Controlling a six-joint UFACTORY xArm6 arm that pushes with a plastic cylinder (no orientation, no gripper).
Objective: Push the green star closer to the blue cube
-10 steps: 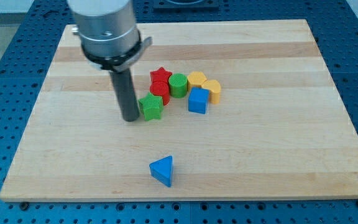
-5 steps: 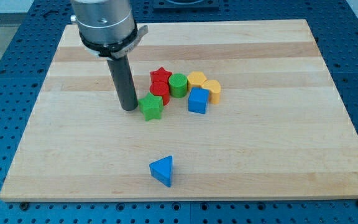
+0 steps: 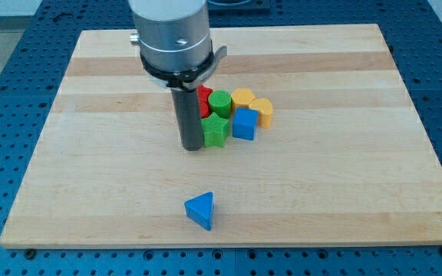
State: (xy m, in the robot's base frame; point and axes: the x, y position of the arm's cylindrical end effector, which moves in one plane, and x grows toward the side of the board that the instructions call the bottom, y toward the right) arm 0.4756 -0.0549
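The green star (image 3: 216,131) sits near the board's middle, touching or almost touching the left side of the blue cube (image 3: 245,123). My tip (image 3: 192,146) stands right against the star's left side. The rod hides most of the red star (image 3: 204,96) and the red block below it.
A green cylinder (image 3: 220,103) sits just above the green star. Two yellow blocks (image 3: 243,97) (image 3: 262,112) lie above and right of the blue cube. A blue triangle (image 3: 201,209) lies alone toward the view's bottom. The wooden board (image 3: 344,169) rests on a blue perforated table.
My tip moved right, pushing the green star rightward until it reached the blue cube. The other blocks kept their places.
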